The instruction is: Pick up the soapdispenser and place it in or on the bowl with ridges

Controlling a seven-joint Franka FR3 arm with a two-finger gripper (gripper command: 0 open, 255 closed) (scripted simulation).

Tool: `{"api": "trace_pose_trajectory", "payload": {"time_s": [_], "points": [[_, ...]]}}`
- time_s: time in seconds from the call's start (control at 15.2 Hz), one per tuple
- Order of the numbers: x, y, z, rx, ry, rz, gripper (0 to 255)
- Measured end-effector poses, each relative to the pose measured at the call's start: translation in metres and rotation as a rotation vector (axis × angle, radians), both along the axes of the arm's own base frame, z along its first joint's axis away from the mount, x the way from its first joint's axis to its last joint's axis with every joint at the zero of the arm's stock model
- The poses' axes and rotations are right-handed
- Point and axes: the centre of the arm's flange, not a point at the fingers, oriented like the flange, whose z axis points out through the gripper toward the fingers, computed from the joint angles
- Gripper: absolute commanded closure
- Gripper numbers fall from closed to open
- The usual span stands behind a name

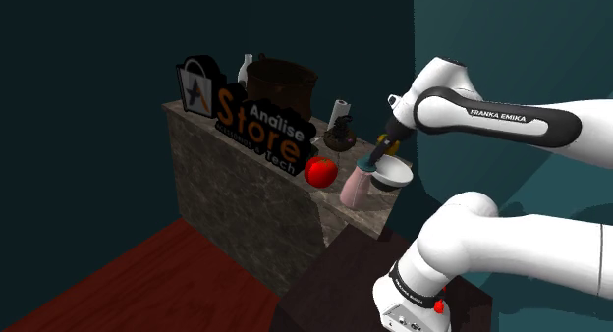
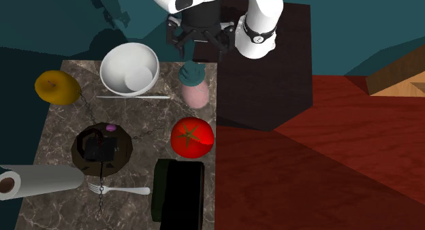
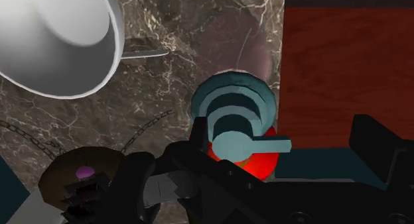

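While the claw (image 2: 199, 50) is hanging above the soap dispenser (image 2: 195, 91), we are recording its fingers as standing wide apart and gripping nothing. The pink, teal-capped dispenser is resting on the marble worktop (image 2: 54, 130), just beside the white bowl (image 2: 114, 58) and near a red tomato (image 2: 193, 137).

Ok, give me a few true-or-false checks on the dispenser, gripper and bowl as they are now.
1. The dispenser stands on the counter beside the white bowl. True.
2. The gripper is shut on the dispenser. False: it is open, above the dispenser, holding nothing.
3. The tomato lies in the white bowl. False: it lies on the counter, apart from the bowl.
4. A fork lies near the paper roll. True.
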Motion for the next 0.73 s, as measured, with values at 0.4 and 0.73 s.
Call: {"api": "trace_pose_trajectory", "payload": {"time_s": [0.4, 0.73], "points": [[-0.011, -0.03, -0.044, 0.02, -0.021, 0.002, 0], [-0.005, -0.03, -0.07, 0.021, -0.021, 0.002, 0]]}}
